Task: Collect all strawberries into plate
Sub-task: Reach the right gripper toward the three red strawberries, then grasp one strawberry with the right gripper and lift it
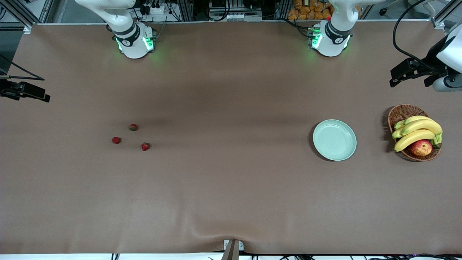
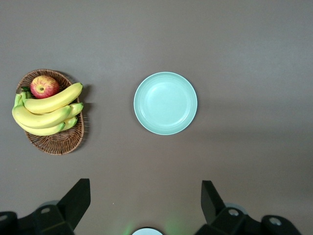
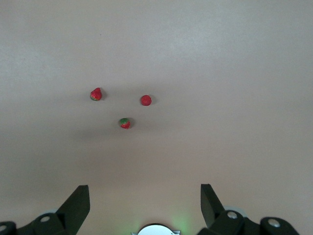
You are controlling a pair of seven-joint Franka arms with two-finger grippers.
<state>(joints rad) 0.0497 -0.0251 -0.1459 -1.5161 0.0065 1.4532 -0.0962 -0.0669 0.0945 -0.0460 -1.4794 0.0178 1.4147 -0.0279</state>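
Strawberries (image 1: 134,127) (image 1: 116,140) (image 1: 145,146) tiny, round, well apart from plate (image 1: 334,139); could roll or slip. Left gripper (image 2: 145,205), right gripper (image 3: 145,205) spread wide, empty.

Bare table (image 1: 231,90) surrounds the three strawberries (image 1: 134,127) (image 1: 116,140) (image 1: 145,146) at the right arm's end; they lie apart from each other, with open gaps between them, so each can be approached from above or any side. The plate (image 1: 334,139) sits alone near the left arm's end, open cloth all around it. The only thing close to it is the wicker basket (image 1: 400,112) of bananas (image 1: 418,131) and an apple (image 1: 421,147), beside the plate toward the table's end, with a clear strip between.
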